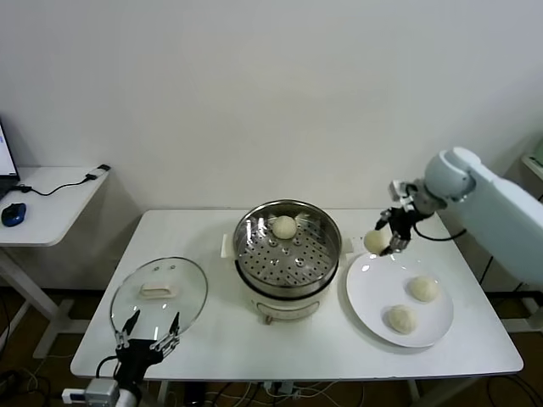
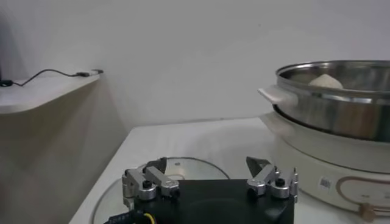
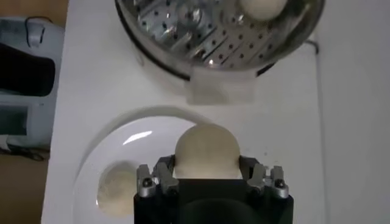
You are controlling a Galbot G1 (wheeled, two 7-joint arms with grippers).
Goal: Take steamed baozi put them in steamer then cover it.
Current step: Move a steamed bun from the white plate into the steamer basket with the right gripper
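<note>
The steel steamer (image 1: 288,248) stands mid-table on its white pot base and holds one baozi (image 1: 284,227) at the back. My right gripper (image 1: 384,239) is shut on a second baozi (image 1: 376,242), held above the table between the steamer and the white plate (image 1: 371,297); in the right wrist view that baozi (image 3: 207,151) sits between the fingers with the steamer (image 3: 183,36) beyond. Two baozi (image 1: 424,288) (image 1: 400,319) lie on the plate. The glass cover (image 1: 159,293) lies flat at the left. My left gripper (image 1: 149,327) is open and empty at the cover's near edge.
A side table (image 1: 51,203) with a blue mouse (image 1: 13,214) and a cable stands at the left. A power cord runs behind the right arm. The cover (image 2: 177,167) and the steamer (image 2: 329,100) also show in the left wrist view.
</note>
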